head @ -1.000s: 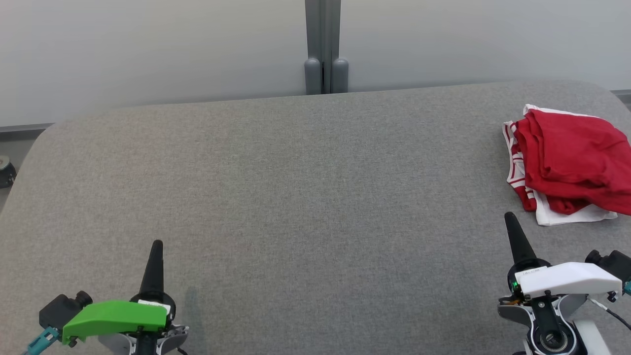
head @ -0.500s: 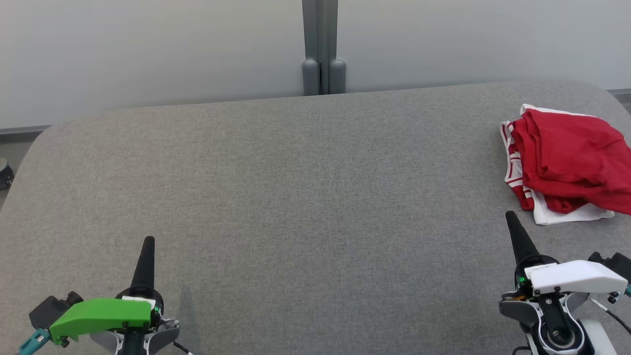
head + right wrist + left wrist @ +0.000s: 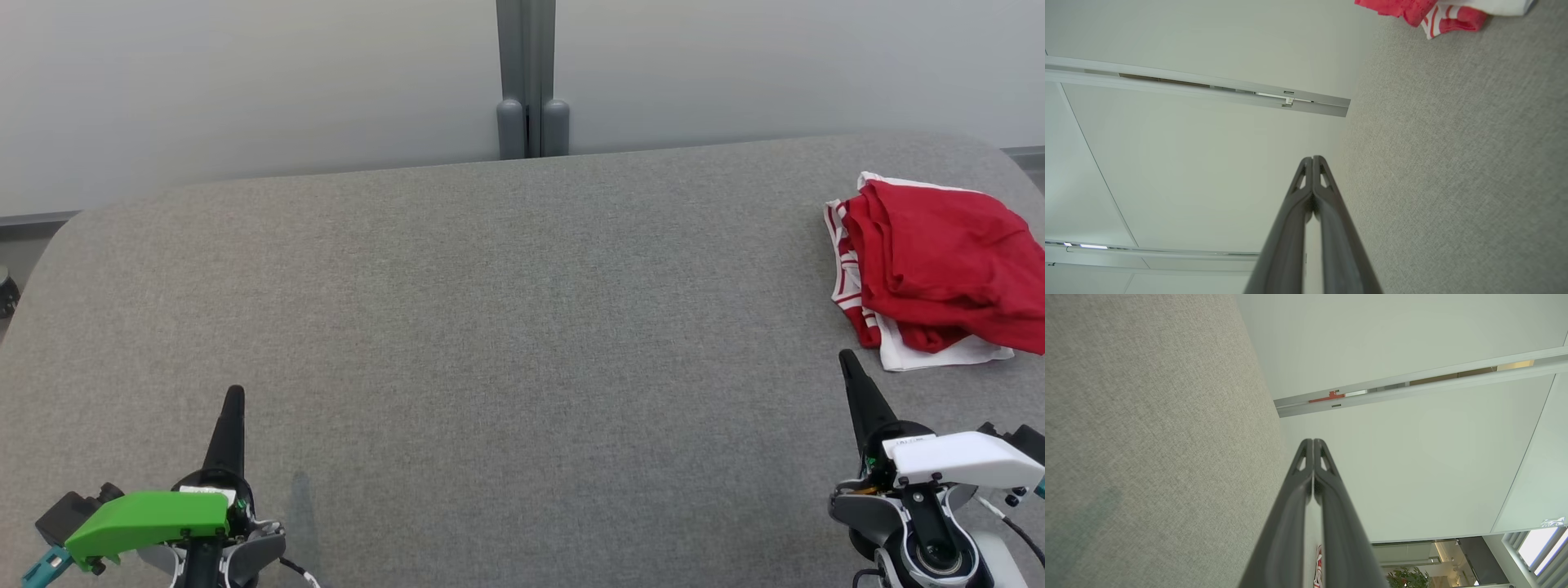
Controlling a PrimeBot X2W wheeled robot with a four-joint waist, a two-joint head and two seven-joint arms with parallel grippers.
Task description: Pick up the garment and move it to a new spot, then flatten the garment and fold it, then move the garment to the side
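- The grey fabric counter (image 3: 490, 327) spans the head view.
- The red garment (image 3: 939, 261) lies folded on a stack of white and striped cloth at 3 o'clock, near the right edge.
- The right fingers (image 3: 859, 396) are pressed together and hold nothing. They sit at 5 o'clock, with the garment near their tip toward 1 o'clock, not touching.
- The left fingers (image 3: 230, 425) are likewise together and bare. They sit at 7 o'clock, well apart from the garment.

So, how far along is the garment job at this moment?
Done: the garment lies folded and set aside on the stack, far right on the table. In hand: nothing; the left gripper and right gripper are shut, empty, apart from it. Left, probably: nothing.
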